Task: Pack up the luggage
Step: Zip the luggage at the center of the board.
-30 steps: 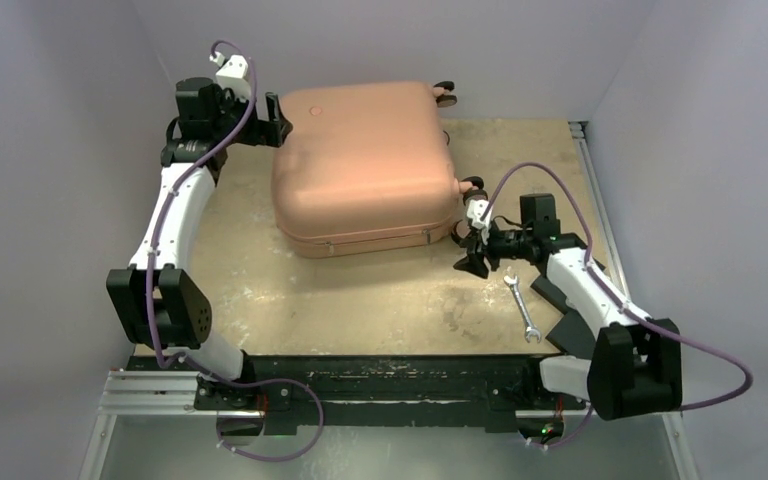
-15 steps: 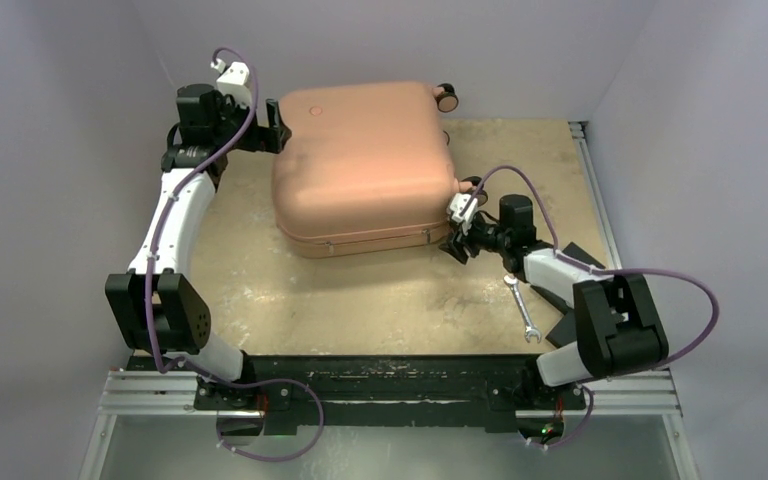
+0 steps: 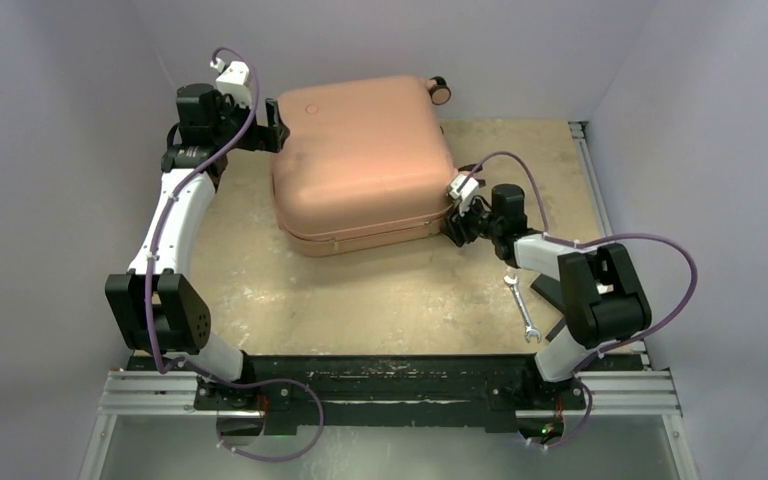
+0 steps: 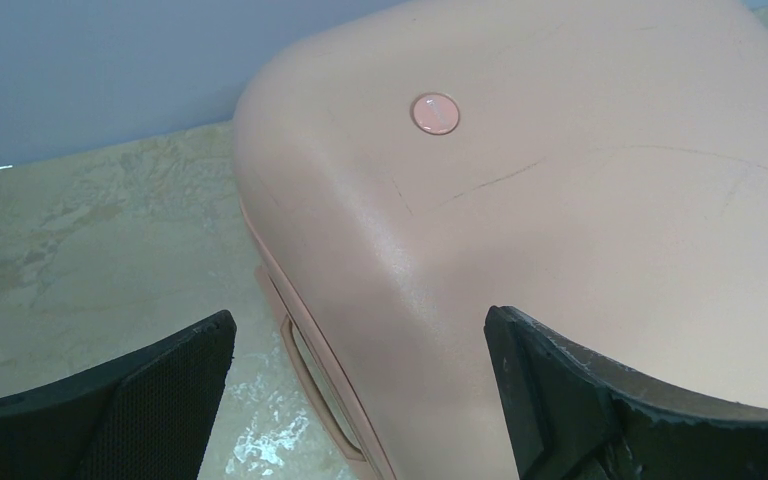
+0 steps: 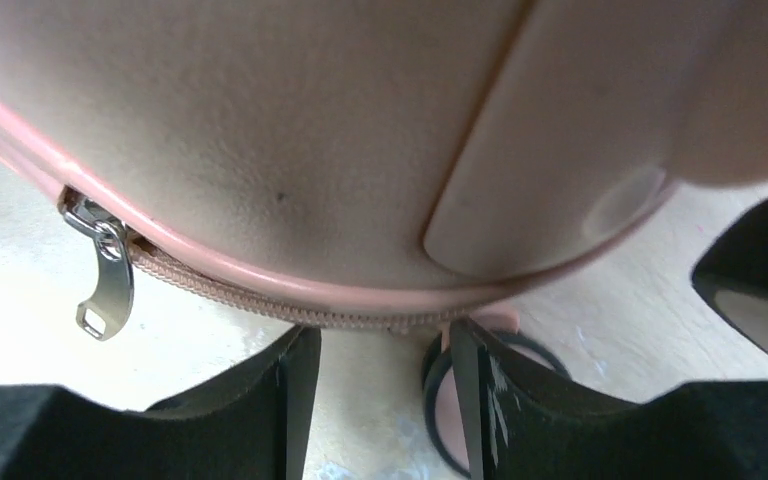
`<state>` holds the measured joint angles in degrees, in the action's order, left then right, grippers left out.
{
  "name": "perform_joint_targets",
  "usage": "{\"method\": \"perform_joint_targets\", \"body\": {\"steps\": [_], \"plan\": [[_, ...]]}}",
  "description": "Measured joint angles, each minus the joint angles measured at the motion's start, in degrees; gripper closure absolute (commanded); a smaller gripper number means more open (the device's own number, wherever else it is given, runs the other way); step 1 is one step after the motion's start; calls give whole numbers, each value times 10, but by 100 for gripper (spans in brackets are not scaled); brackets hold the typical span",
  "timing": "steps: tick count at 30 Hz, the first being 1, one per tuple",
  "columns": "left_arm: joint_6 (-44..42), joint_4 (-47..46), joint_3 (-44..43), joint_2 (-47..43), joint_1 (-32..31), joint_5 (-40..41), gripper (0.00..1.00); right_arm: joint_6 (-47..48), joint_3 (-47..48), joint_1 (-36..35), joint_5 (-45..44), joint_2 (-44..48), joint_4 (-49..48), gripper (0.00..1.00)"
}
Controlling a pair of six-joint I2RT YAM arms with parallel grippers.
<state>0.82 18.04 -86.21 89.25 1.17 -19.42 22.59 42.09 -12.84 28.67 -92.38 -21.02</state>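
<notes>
The table (image 3: 380, 300) is taken up mostly by the luggage (image 3: 360, 160) — it is laid flat toward the far middle, pink shell uppermost, with a wheel (image 3: 440, 91) seen at its far right corner. The left arm (image 3: 175, 215) is stretched out to the case's far left corner. There the left jaws are spread wide, the rounded corner is framed between them, and nothing is gripped. The right arm (image 3: 560, 260) is folded in at the near right corner. The right jaws are held partly open just at the lower edge by the zip — whether anything is pinched cannot be told. A black pad (image 3: 550, 292) is half hidden under that arm, a wrench (image 3: 520, 308) is lying just beside it, and a zip pull (image 5: 105, 275) is seen dangling from the seam.
</notes>
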Motion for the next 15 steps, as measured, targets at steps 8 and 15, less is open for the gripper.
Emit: {"method": "perform_joint_targets", "body": {"steps": [8,15], "plan": [[0,-1,7,0,0,4,4,-45,45,3,-71,-26,1,47],[0,0,8,0,0,11,4,-65,111,23,-69,-55,29,47]]}}
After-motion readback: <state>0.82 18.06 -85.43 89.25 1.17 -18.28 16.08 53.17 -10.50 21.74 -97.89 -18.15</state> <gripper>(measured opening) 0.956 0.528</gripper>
